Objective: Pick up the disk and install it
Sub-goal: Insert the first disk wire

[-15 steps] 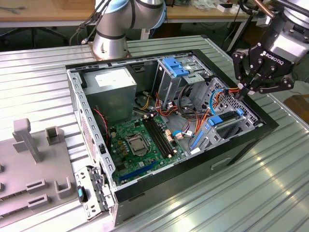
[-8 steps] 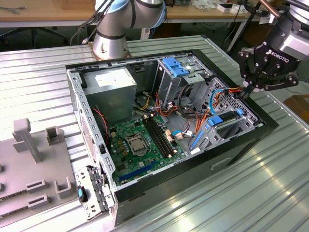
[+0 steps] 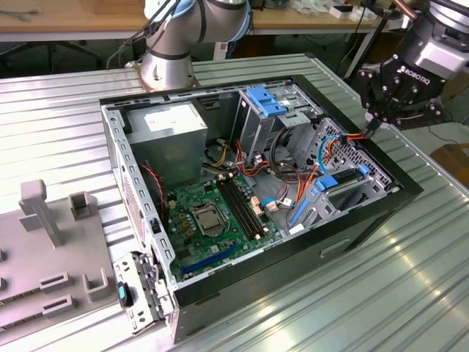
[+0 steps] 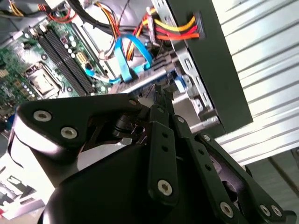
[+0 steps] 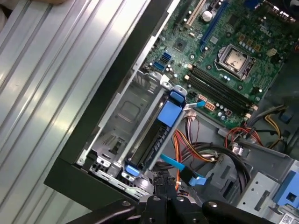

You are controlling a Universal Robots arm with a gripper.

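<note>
I am hovering the gripper [image 3: 374,126], jaws pressed together, upper right of the exterior view near the disk [image 5: 169,113]; squaring up clear of the cables [image 3: 343,139] probably matters most.

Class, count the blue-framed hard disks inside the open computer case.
1: the disk sits slotted in the drive cage at a corner of the case, near the hand. Others may be hidden.

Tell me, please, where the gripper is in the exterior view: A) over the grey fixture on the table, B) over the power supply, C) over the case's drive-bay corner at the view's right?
C: the gripper hangs above the orange cables at the exterior view's right.
</note>
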